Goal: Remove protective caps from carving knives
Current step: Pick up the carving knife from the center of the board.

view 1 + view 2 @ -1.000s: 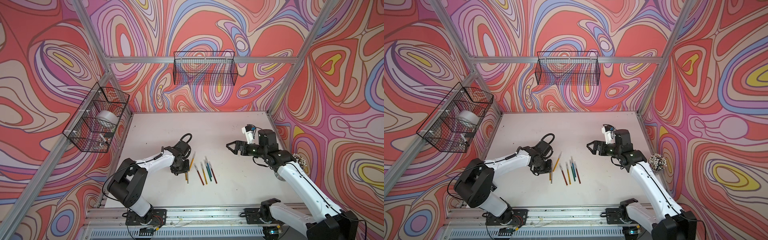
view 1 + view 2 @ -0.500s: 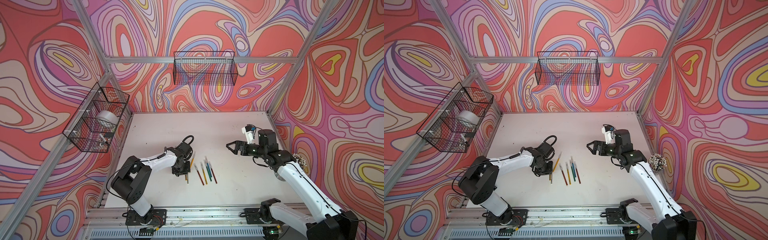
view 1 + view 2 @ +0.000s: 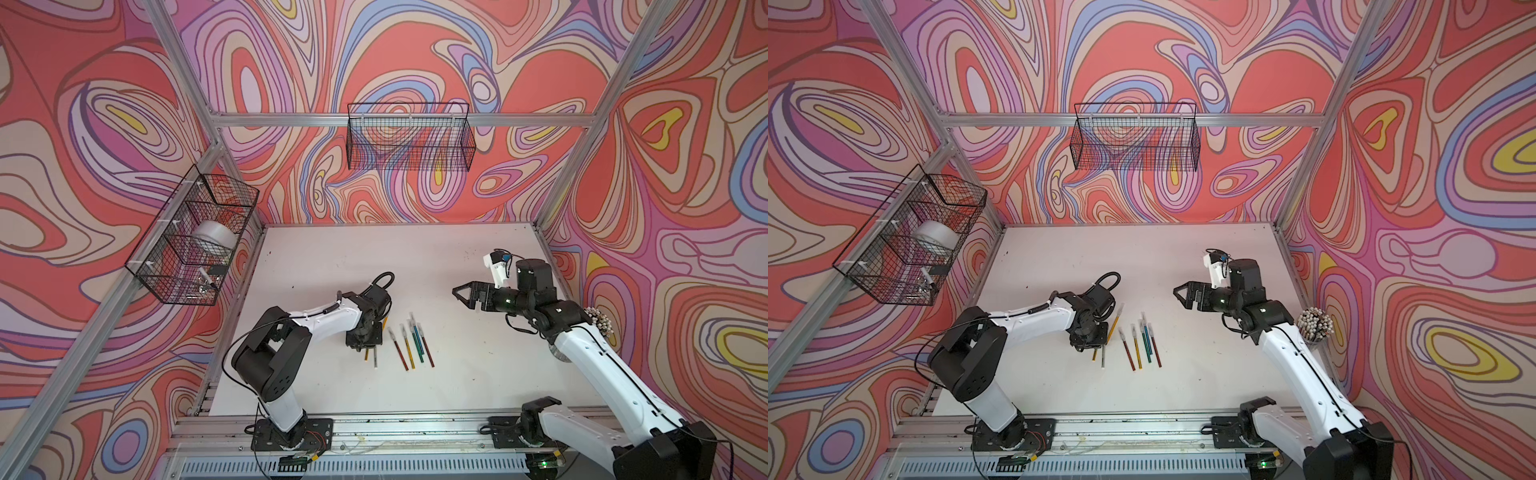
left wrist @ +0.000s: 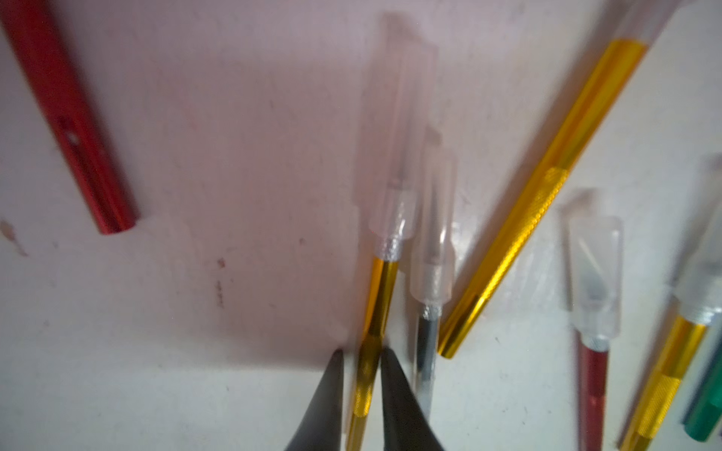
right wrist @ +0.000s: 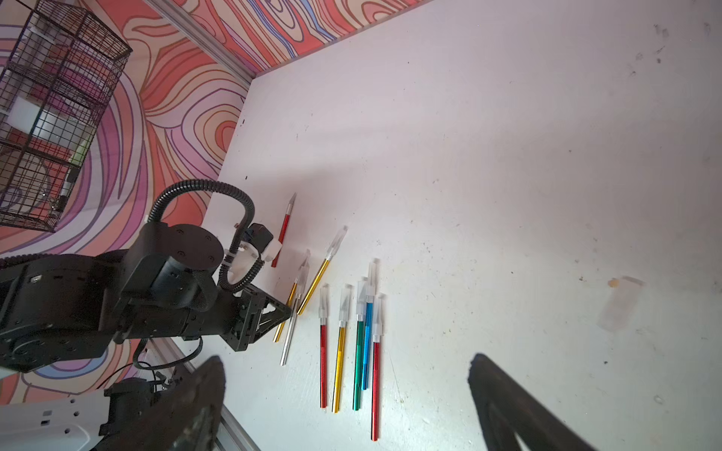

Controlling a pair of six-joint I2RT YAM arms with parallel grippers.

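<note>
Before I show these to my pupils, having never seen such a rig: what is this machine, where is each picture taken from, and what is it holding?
These are two white-and-black robot arms bolted beside a white table. Both top views look down from one overhead camera. The other two pictures come from a small camera on each arm's wrist. On the table lie thin pencil-like carving knives with shiny red, gold, green, blue and silver handles, most wearing translucent plastic caps. The left arm reaches down, its jaws straddling a gold-handled knife; whether they already pinch it is unclear. The right arm hangs above the table, jaws wide open and empty.
</note>
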